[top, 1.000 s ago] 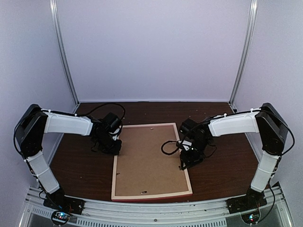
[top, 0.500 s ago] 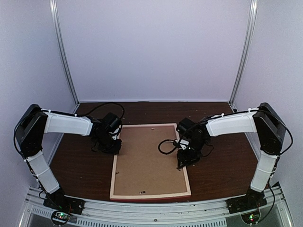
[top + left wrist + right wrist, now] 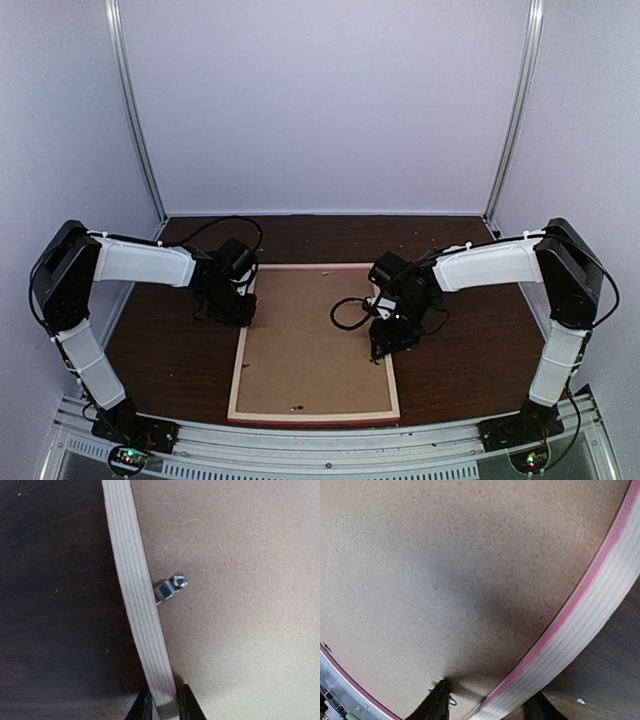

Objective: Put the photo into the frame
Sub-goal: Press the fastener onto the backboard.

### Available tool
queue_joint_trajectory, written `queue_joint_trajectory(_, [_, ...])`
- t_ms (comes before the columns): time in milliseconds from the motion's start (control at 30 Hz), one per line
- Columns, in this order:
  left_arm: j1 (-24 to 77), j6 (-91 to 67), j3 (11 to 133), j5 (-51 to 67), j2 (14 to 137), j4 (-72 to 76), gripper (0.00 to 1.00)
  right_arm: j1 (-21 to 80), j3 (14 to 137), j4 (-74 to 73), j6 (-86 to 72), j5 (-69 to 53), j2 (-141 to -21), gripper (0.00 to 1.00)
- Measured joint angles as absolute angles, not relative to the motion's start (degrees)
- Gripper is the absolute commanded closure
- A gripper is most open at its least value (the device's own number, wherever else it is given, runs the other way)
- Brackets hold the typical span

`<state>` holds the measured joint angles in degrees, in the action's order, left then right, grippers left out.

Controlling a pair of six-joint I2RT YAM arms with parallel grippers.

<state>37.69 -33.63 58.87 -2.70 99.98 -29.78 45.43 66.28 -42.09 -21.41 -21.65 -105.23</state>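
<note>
Dark table (image 3: 170,345) (frame (image 3: 310,415) face-down), pale walls (image 3: 320,100)

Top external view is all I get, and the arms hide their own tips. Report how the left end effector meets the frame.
Observer: The left end effector has one finger on each side of the frame, closed on its pale wood rail.
Operator: Now give me the right one.
Observer: The right end effector stands open astride the opposite rail, one finger over the backing board and one outside, over the table.
Operator: Describe any fastener near the left grip.
Observer: The left wrist view shows a metal tab reaching from the rail out over the board.
</note>
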Motion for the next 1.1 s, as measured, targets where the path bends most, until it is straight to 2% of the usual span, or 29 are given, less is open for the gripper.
queue_joint_trajectory(500, [37.7,-33.6,58.7,-2.7,100.0,-29.1,0.89,46.1,65.2,-40.8,-21.4,-21.8,-104.4,0.42])
queue_joint_trajectory(667, [37.7,-33.6,58.7,-2.7,100.0,-29.0,0.93,46.3,64.6,-40.2,-21.5,-21.5,-103.8,0.42])
queue_joint_trajectory(767, [37.7,-33.6,58.7,-2.7,100.0,-28.9,1.0,46.4,64.2,-39.7,-21.5,-21.4,-103.5,0.41])
queue_joint_trajectory(1100, [37.7,-34.7,58.3,-2.6,99.9,-28.2,1.0,46.5,63.0,-39.2,-22.5,-21.0,-102.7,0.42])
